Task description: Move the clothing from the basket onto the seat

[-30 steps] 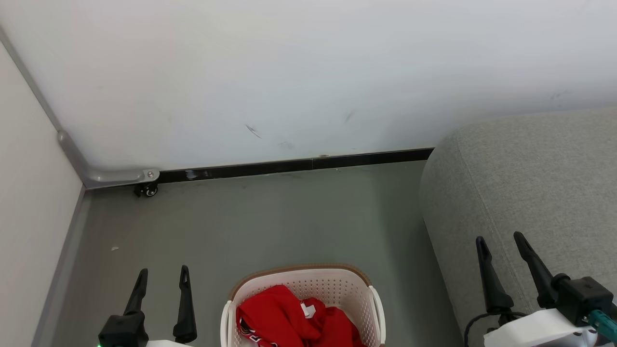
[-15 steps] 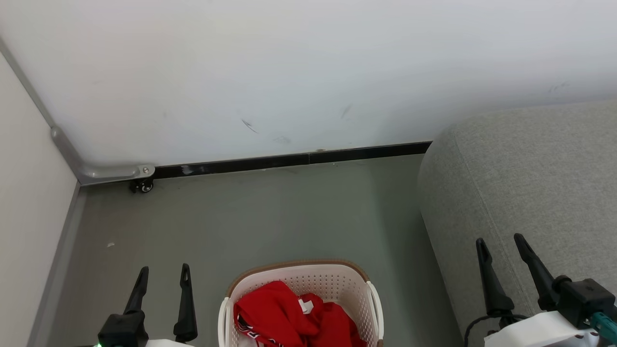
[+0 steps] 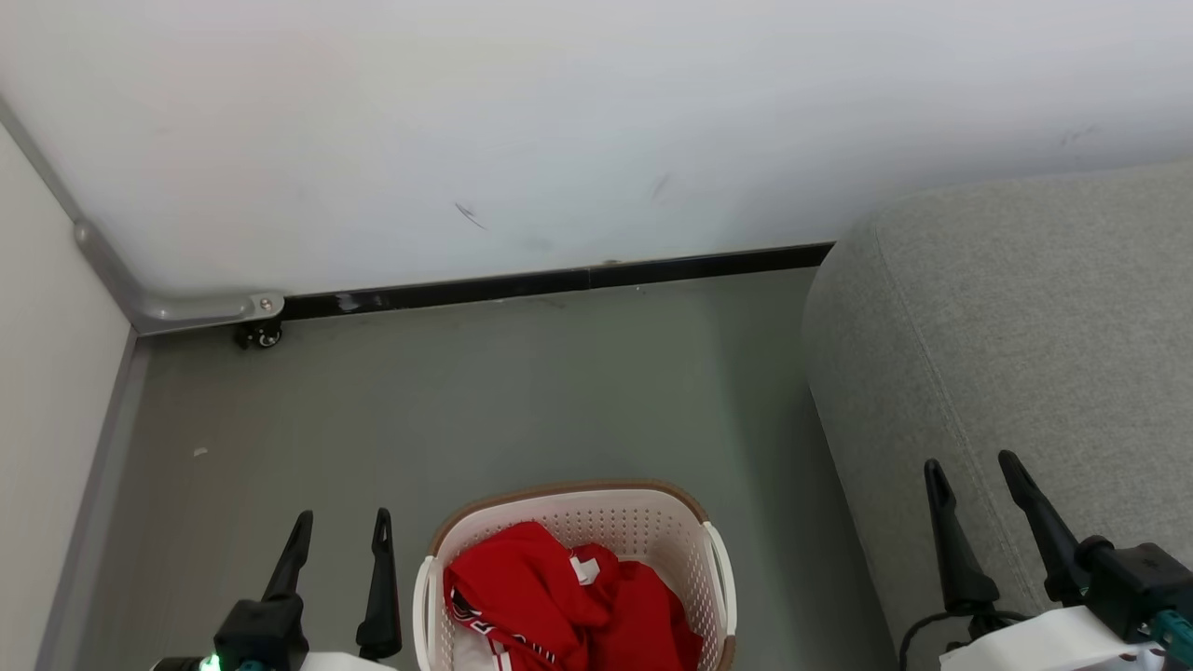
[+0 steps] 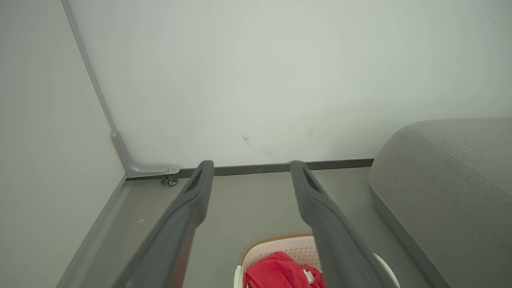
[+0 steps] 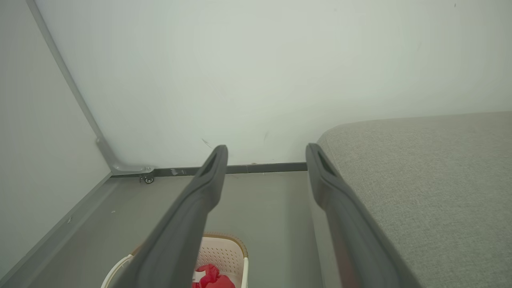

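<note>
A cream laundry basket with a brown rim stands on the grey floor at the bottom centre of the head view. It holds the red clothing, a crumpled heap with a white tag on top and striped trim along its lower left edge. The left pincer hangs just left of the basket, its jaws wide and empty, its fingers pointing toward the white wall. The right pincer, equally wide and gripping nothing, hovers over the near edge of the light-grey seat. The seat stands to the basket's right, with a strip of floor between them. A black baseboard runs along the foot of the wall, and a small caster wheel sits near the left corner.
</note>
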Robot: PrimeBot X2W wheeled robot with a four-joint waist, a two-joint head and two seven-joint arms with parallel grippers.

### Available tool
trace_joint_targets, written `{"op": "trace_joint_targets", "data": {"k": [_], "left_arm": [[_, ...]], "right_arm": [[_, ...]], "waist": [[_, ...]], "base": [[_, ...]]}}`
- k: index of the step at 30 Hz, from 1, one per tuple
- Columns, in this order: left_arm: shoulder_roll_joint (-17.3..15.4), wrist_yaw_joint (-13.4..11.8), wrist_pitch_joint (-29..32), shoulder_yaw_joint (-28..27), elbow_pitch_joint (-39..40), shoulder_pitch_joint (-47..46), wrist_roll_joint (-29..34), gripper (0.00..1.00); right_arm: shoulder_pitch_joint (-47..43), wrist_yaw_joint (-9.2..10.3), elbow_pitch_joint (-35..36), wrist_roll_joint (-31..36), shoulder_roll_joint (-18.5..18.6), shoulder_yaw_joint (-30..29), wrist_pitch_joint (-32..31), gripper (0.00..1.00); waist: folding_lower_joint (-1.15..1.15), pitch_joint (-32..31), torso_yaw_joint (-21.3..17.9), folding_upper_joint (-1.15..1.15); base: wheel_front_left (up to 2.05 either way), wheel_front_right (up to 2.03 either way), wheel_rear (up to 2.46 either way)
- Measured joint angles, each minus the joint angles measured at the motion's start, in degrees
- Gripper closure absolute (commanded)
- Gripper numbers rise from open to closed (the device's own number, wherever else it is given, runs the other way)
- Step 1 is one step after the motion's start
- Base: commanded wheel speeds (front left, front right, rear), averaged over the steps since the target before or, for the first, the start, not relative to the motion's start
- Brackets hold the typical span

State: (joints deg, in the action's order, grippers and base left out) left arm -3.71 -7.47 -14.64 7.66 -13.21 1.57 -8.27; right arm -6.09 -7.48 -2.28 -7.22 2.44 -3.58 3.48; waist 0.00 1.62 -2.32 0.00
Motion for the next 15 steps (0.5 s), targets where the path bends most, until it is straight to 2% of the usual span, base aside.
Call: {"op": "trace_joint_targets", "data": {"k": [15], "left_arm": [[0.15,1.13,0.01,3.02,-6.00,-6.23,2.00,0.00]], "right_arm": [[0.26,0.00,2.49,0.01,-0.11,-1.19,-0.55,0.00]], "waist": [[0.00,5.05,-1.64,0.00]], "base": [[0.00,0.00,0.00]]}}
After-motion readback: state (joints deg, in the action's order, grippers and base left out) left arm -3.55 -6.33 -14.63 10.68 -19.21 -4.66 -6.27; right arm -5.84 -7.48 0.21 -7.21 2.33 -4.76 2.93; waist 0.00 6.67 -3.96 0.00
